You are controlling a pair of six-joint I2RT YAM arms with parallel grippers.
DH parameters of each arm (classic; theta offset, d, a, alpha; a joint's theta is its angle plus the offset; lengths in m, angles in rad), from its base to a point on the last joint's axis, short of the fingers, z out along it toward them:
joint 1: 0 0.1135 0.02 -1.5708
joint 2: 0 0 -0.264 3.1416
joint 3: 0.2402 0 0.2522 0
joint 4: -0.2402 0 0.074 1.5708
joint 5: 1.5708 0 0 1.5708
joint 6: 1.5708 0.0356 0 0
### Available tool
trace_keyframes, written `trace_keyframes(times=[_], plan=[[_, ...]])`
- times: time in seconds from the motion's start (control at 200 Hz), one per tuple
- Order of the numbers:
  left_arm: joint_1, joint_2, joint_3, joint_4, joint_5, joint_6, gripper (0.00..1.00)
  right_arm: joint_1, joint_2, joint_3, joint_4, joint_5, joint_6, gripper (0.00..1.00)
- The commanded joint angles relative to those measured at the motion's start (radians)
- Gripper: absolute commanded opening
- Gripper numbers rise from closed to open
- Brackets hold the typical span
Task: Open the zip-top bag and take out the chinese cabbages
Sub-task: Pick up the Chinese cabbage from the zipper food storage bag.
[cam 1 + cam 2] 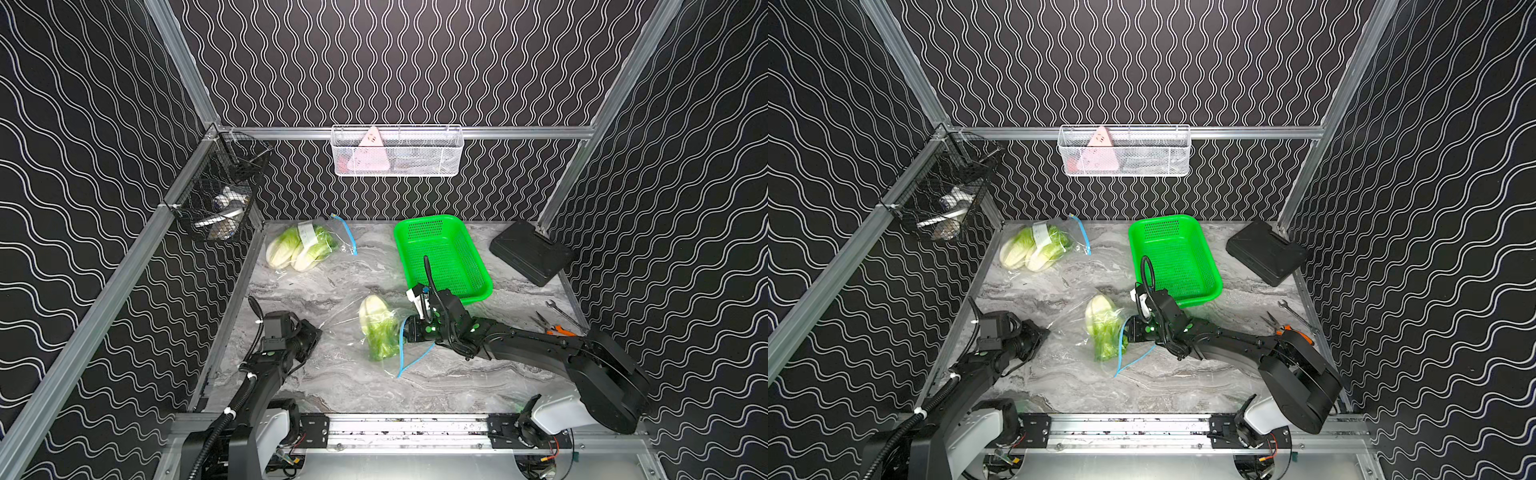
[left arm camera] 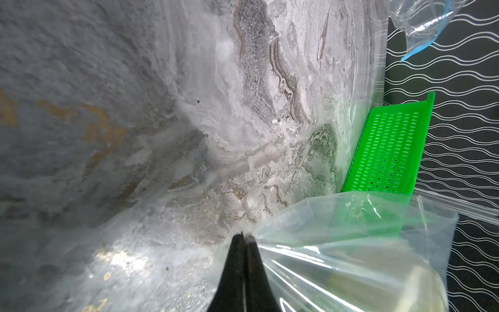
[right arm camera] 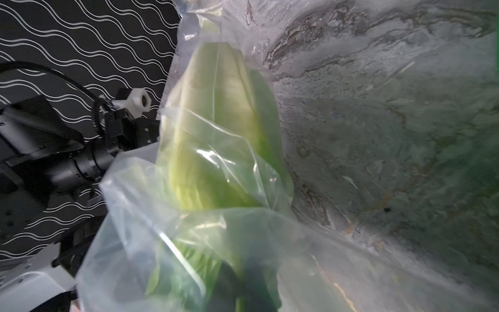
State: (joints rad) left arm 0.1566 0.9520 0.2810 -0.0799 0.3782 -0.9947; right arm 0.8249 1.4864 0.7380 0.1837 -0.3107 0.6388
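Now | cabbage (image 1: 376,324) leaf-end clamped in right pincer (image 3: 241,282) | left pincer (image 2: 243,239) pinching bag (image 2: 337,243)

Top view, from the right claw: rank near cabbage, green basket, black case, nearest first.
1. Near cabbage, in the bag, at the right claw.
2. Green basket, just beyond, toward the back.
3. Black case, back right corner.

Top views: high over front rail (image 1: 415,428), angled down to back wall (image 1: 395,62); both cover whole table (image 1: 457,386). L wrist: low, close, faces green basket (image 2: 388,146). R wrist: v. close on bag (image 3: 162,216).
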Motion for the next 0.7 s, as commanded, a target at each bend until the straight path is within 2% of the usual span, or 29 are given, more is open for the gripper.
trace_keyframes(times=[0.0,0.055,0.09,0.27,0.42,0.49,0.59,0.696], plan=[[0.005,0.012,0.024,0.004,-0.021,0.066,0.0,0.001,0.047,0.031,-0.033,0.031,-0.038,0.12],[0.005,0.024,0.057,-0.04,-0.015,0.111,0.0,0.005,0.085,0.051,-0.015,0.019,-0.036,0.28],[0.005,0.027,0.071,-0.062,-0.012,0.138,0.0,0.009,0.106,0.062,-0.006,0.021,-0.036,0.33],[0.006,0.016,0.088,-0.091,-0.001,0.163,0.0,0.031,0.173,0.111,0.034,0.026,-0.041,0.54],[0.005,0.044,0.063,-0.045,0.028,0.141,0.0,0.037,0.216,0.119,0.077,-0.022,-0.024,0.63],[0.005,0.051,0.057,-0.039,0.029,0.138,0.0,0.046,0.243,0.135,0.079,-0.037,-0.017,0.71],[0.005,0.048,0.051,-0.032,0.033,0.131,0.0,0.055,0.309,0.178,0.06,-0.063,-0.004,0.73],[0.005,0.047,0.049,-0.04,0.034,0.131,0.0,0.078,0.351,0.215,0.031,-0.054,0.001,0.59]])
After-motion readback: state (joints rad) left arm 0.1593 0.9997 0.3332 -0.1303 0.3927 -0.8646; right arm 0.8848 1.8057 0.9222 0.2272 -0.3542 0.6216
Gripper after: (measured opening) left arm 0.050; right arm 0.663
